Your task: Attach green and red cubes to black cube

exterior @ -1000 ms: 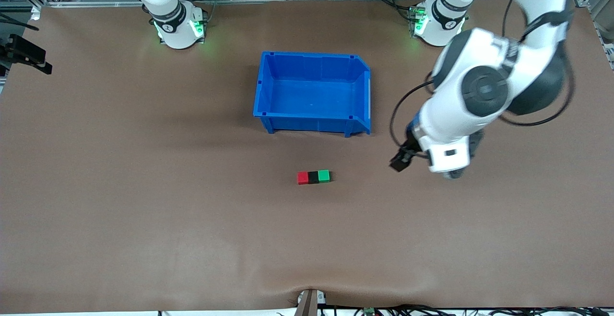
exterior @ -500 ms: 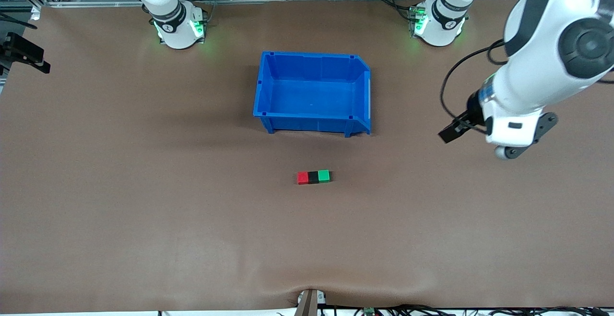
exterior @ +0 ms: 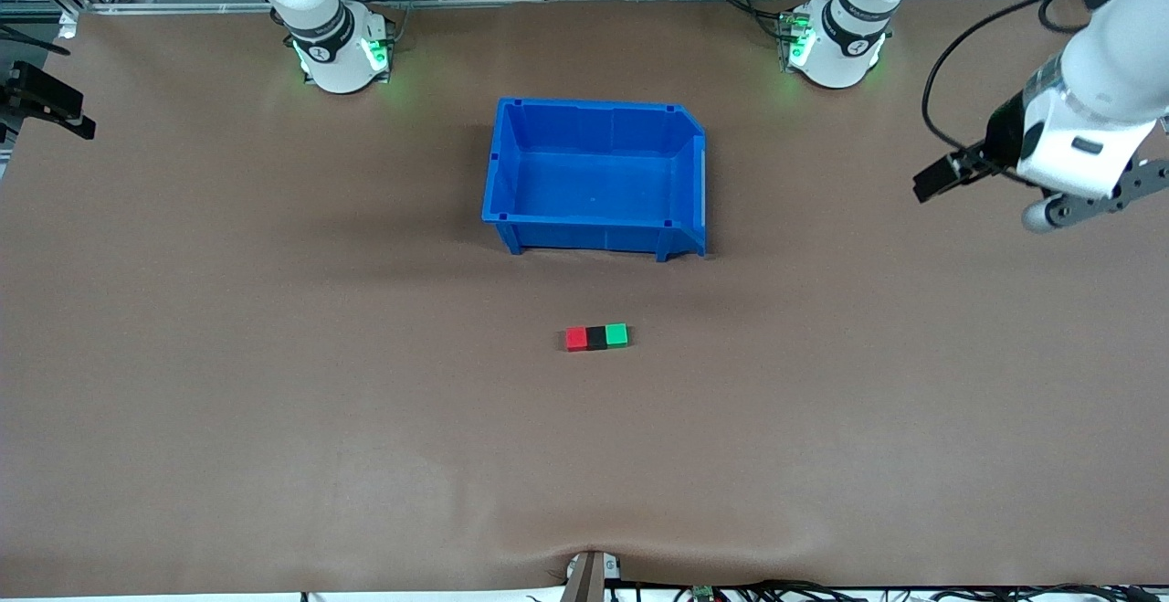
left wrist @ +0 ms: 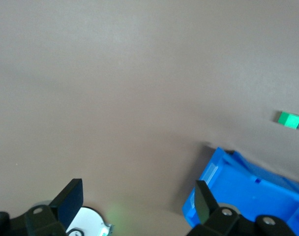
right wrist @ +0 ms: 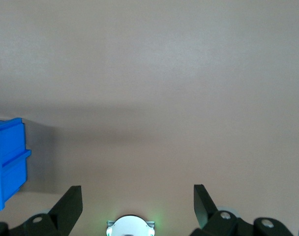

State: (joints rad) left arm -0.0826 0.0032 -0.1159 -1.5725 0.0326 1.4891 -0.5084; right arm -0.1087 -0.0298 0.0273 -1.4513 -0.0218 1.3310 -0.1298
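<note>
The red cube [exterior: 576, 338], black cube [exterior: 596, 338] and green cube [exterior: 617, 335] lie touching in one row on the table, black in the middle, nearer to the front camera than the blue bin. My left gripper [exterior: 1050, 212] is open and empty, raised over the left arm's end of the table, well away from the row. In the left wrist view the gripper [left wrist: 137, 196] is wide open and the green cube [left wrist: 290, 119] shows far off. My right gripper [right wrist: 137, 196] is open and empty over bare table near its own base [right wrist: 130, 226]; it shows at the far left edge of the front view.
An empty blue bin [exterior: 594, 177] stands in the middle of the table, between the two bases and the cubes. It also shows in the left wrist view [left wrist: 248, 191] and in the right wrist view [right wrist: 9, 162]. The arm bases [exterior: 338, 49] stand along the table's edge.
My left arm has lifted and swung away from the cubes toward its own end of the table. The row of cubes has not moved.
</note>
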